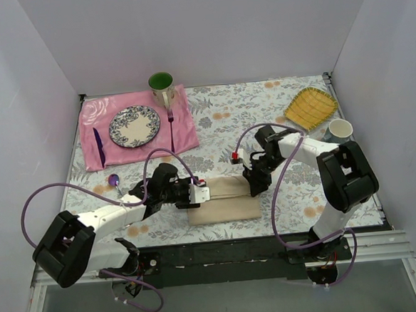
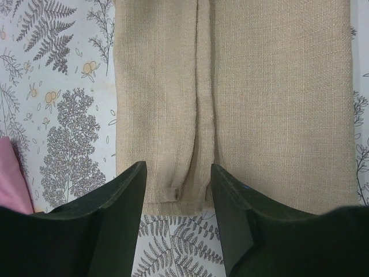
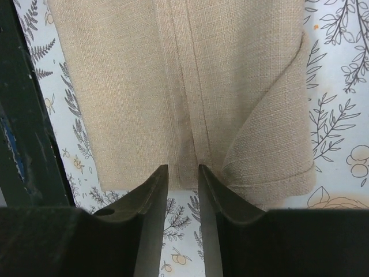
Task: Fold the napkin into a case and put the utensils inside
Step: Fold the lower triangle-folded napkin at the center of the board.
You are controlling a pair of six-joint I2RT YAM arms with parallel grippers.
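Folded napkin [image 1: 223, 200] awaits filling

The cloth is seen lying flat just ahead of both sets of jaws, its two flaps brought together at a middle seam, one corner curled up. The left gripper [image 2: 177, 173] is held wide apart and the right gripper [image 3: 182, 170] narrowly apart, with nothing clamped. A spoon [image 1: 114, 180] is seen well outside the jaws, not yet tucked in.

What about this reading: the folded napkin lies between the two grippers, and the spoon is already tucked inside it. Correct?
Not quite. The spoon is not inside: the top external view shows it on the table by the pink mat, apart from the napkin. The folded napkin does lie between the left gripper and right gripper.
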